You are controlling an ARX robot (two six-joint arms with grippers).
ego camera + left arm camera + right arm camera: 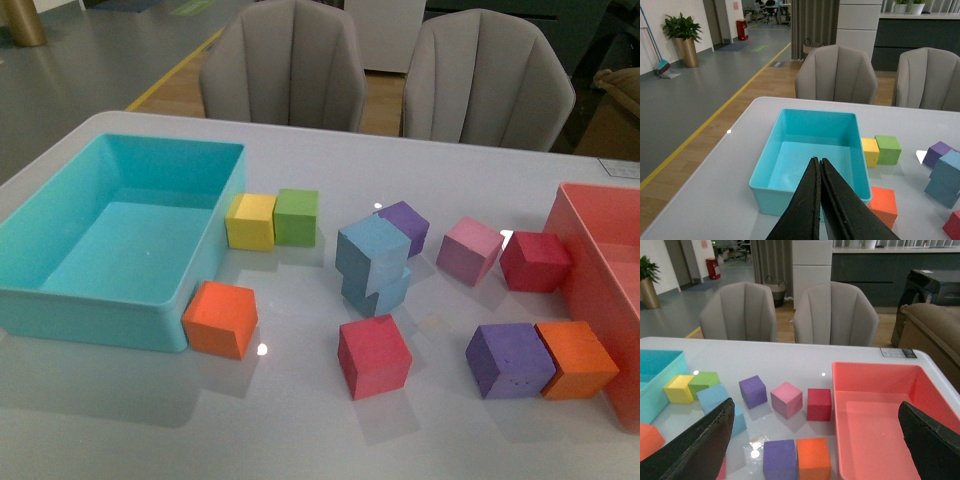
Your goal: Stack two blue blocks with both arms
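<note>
Two light blue blocks stand stacked near the table's middle: the upper one (372, 252) sits askew on the lower one (380, 292). Neither arm shows in the front view. In the left wrist view my left gripper (819, 164) is shut and empty, above the turquoise bin's near wall, and the blue stack (946, 177) is far to one side. In the right wrist view my right gripper (816, 407) is wide open and empty, with black fingers (695, 450) at both edges. The blue stack (715, 397) lies beside one finger.
A turquoise bin (60, 300) stands at the left and a salmon-red bin (600, 290) at the right. Yellow (250, 220), green (297, 215), orange (220, 318), red (374, 355), purple (508, 360) and pink (470, 250) cubes surround the stack. Two chairs stand beyond the far edge.
</note>
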